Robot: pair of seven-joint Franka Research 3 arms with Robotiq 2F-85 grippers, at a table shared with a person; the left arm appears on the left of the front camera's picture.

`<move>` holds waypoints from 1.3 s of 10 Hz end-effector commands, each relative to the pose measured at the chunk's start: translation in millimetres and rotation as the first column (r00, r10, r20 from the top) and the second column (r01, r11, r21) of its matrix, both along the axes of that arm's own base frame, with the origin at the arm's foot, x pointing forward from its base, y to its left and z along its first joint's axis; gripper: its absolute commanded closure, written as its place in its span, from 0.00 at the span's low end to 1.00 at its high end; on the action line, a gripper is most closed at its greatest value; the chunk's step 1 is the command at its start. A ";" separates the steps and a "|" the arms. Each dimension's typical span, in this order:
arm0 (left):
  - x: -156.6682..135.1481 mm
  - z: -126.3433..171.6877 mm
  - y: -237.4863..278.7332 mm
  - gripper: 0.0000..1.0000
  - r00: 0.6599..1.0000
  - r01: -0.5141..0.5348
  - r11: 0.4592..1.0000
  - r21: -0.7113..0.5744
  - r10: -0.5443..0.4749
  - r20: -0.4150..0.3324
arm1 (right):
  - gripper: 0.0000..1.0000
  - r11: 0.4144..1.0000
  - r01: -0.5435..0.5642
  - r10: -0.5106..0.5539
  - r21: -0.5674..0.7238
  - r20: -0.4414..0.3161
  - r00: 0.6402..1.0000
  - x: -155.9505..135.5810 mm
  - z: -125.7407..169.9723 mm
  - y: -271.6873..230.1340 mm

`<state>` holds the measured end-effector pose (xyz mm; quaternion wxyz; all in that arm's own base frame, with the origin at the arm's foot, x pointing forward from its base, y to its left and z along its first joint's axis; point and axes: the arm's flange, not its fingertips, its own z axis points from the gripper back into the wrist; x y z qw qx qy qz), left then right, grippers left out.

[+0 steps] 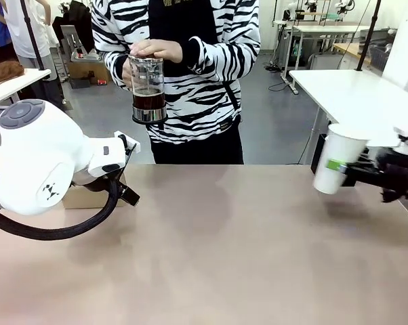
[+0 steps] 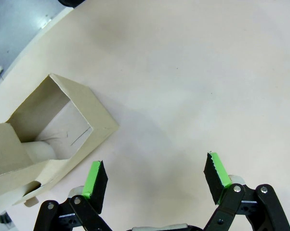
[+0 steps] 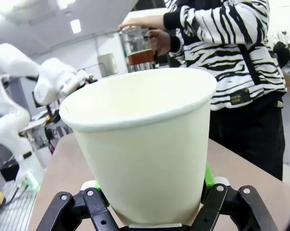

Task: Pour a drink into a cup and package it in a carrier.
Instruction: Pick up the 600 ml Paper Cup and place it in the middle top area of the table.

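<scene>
— Left side, front view?
— The cardboard box (image 1: 89, 198) is mostly hidden behind the left arm (image 1: 41, 159). From the left wrist, the picture's edge cuts the box off, and a pale rounded object (image 2: 39, 151) inside cannot be identified.
— Right side?
— The right arm (image 1: 397, 172) runs off the picture's edge. The right fingers (image 3: 94, 204) have their green pads largely hidden behind the cup (image 1: 343, 145). Its contents cannot be told.
— Far side?
— The person's hand (image 1: 156, 49) covers the jug (image 1: 148, 88) top.

The right gripper (image 3: 153, 184) clamps a lidless white paper cup (image 3: 145, 144) around its middle, green pads on both sides, mouth open toward the camera. Beyond it, a person in a zebra-striped top (image 3: 231, 53) holds a glass jug (image 3: 135, 43) of dark brown drink (image 3: 140, 57), one hand (image 3: 140, 19) on top. The white left arm (image 3: 48, 82) stands far left over the tan table (image 3: 236, 166).
</scene>
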<state>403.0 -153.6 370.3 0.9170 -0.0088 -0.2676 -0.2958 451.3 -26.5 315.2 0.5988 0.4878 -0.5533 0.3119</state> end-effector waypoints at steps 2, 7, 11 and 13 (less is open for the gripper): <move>0.1 0.2 1.2 0.00 1.000 -0.002 1.000 -0.003 0.002 -0.001 | 0.20 0.982 0.187 -0.187 0.003 -0.022 0.982 23.8 5.7 96.8; 0.1 0.2 1.2 0.00 1.000 -0.002 1.000 -0.003 0.002 -0.001 | 0.20 0.946 0.323 -0.320 -0.009 0.121 0.940 84.0 -46.4 175.1; 0.1 0.2 1.2 0.00 1.000 -0.002 1.000 -0.003 0.002 -0.001 | 0.20 0.949 0.308 -0.295 -0.073 0.148 0.944 110.5 -76.1 180.7; 0.1 0.2 1.2 0.00 1.000 -0.002 1.000 -0.003 0.002 -0.001 | 0.20 0.952 0.305 -0.294 -0.033 0.182 0.938 115.6 -79.7 175.3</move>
